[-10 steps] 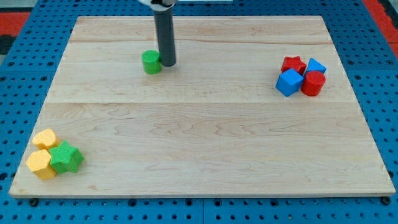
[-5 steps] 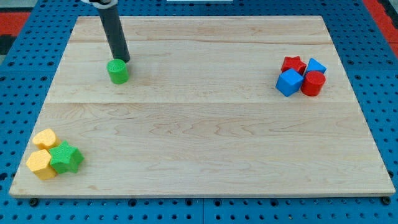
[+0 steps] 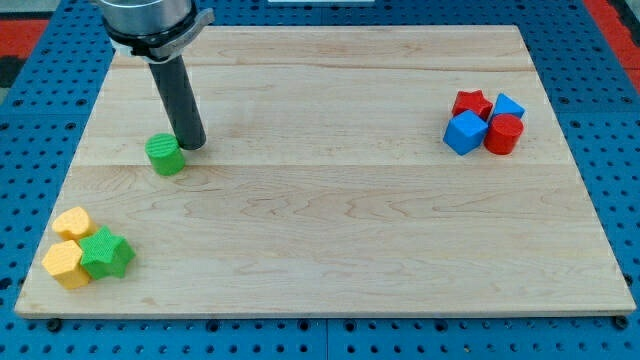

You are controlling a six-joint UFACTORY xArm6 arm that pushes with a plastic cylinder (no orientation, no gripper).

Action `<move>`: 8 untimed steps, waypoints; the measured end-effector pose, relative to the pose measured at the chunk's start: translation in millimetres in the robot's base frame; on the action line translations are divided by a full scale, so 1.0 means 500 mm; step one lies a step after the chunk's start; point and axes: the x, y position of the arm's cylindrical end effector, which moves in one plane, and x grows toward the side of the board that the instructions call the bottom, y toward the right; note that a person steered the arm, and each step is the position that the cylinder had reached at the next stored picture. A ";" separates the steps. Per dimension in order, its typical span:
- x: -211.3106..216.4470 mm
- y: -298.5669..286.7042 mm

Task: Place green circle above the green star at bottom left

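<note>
The green circle (image 3: 166, 155) lies on the wooden board's left half, above the middle height. My tip (image 3: 193, 143) stands just to its upper right, touching or almost touching it. The green star (image 3: 106, 253) sits at the bottom left, well below and a little left of the circle. Two yellow blocks, an upper one (image 3: 73, 223) and a lower one (image 3: 64, 264), press against the star's left side.
A cluster at the right holds a red star (image 3: 471, 103), a blue block (image 3: 507, 106), a blue cube (image 3: 465, 132) and a red cylinder (image 3: 503, 134). The board (image 3: 330, 220) lies on a blue pegboard.
My tip has moved left and down the view, pushing the green circle from the upper middle-left toward the lower left. The other blocks have not moved.
</note>
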 end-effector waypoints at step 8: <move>0.116 -0.285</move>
